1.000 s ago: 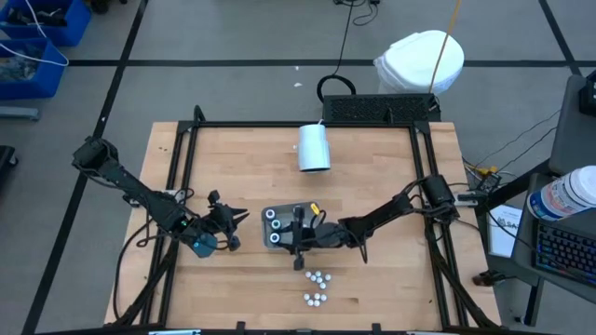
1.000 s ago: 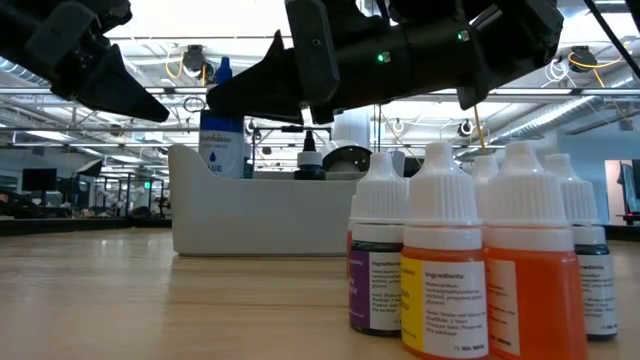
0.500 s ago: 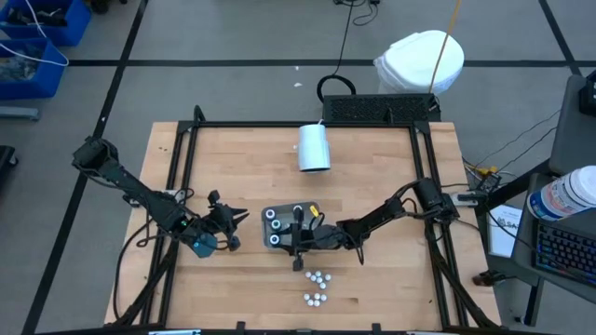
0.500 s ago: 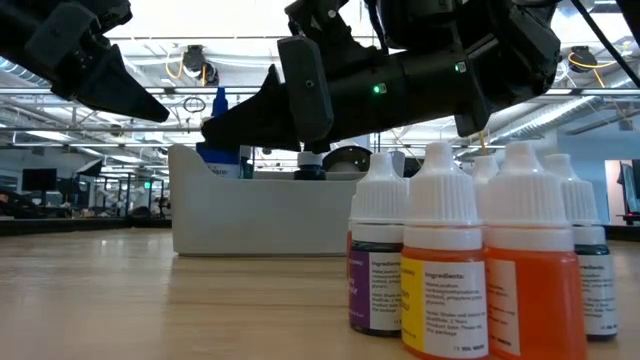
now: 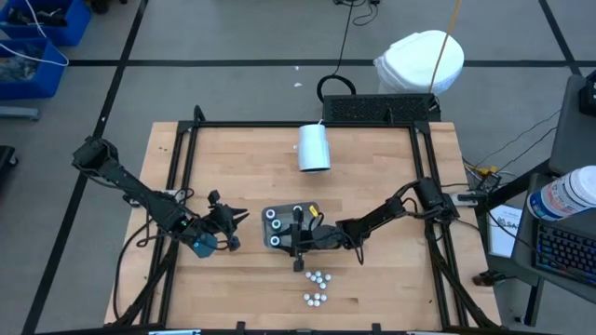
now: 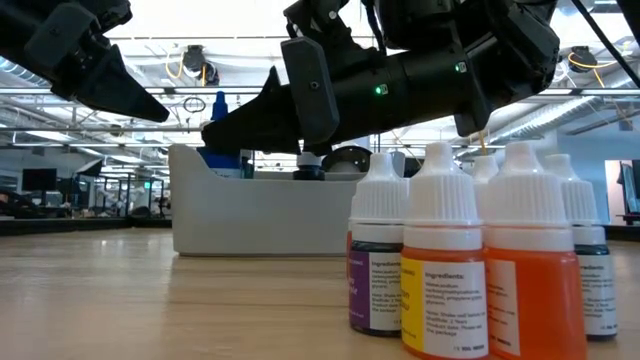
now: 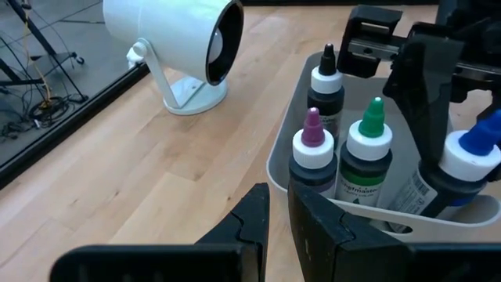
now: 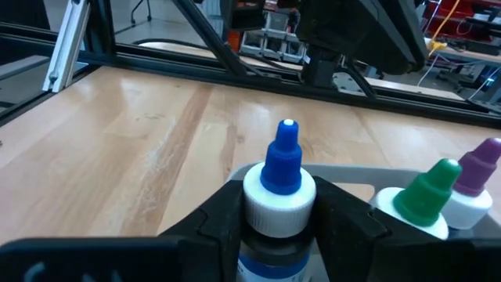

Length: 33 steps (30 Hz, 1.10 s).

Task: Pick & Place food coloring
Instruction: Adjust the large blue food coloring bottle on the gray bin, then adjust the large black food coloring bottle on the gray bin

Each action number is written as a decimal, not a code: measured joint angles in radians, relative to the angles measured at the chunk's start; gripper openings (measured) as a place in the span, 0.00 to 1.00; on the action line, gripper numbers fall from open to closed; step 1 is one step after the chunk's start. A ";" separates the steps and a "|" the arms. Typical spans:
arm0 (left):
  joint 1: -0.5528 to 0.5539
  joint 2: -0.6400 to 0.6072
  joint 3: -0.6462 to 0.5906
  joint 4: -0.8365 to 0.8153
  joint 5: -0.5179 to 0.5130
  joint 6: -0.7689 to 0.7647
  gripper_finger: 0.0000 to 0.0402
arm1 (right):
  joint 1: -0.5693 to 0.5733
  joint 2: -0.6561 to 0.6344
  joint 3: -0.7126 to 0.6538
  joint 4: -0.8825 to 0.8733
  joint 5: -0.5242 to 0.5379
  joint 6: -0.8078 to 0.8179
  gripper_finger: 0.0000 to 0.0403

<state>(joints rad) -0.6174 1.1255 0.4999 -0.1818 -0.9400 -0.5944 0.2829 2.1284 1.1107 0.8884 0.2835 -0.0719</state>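
On the high view, the left gripper [image 5: 226,230] waits at about nine o'clock of the grey tray [image 5: 268,229], fingers narrowed to a slit and empty; its wrist camera looks past them at the tray, so it seems parked clear to leave the other arm room.

At the table's centre the tray holds three placed bottles: a black-tipped one [image 7: 326,82], a purple-tipped one [image 7: 312,155] and a green-tipped one [image 7: 368,157]. The right gripper [image 5: 300,235] reaches in from three o'clock, clamped on the blue-tipped bottle [image 8: 280,196] just below its white collar. The bottle stands upright over the tray's open side, which suggests it is being set down beside the others.

At six o'clock of the tray, near the table's front edge, two clusters of small white-capped bottles [image 5: 318,277] wait.

Whether the blue bottle's base touches the tray floor is hidden by the wall and fingers. The white lamp stands on its base at twelve o'clock.
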 joint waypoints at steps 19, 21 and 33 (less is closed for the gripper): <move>0.000 0.000 0.000 0.000 0.031 0.013 0.14 | 0.000 0.003 -0.001 0.078 -0.026 -0.024 0.47; 0.000 0.000 0.000 0.000 0.031 0.026 0.14 | 0.000 0.002 -0.001 0.098 -0.026 -0.041 0.48; 0.000 0.000 0.000 0.000 0.031 0.044 0.14 | 0.007 -0.208 -0.002 -0.121 0.034 -0.162 0.50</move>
<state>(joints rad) -0.6174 1.1255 0.4999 -0.1814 -0.9092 -0.5503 0.2897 1.9206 1.1088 0.7676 0.3178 -0.2336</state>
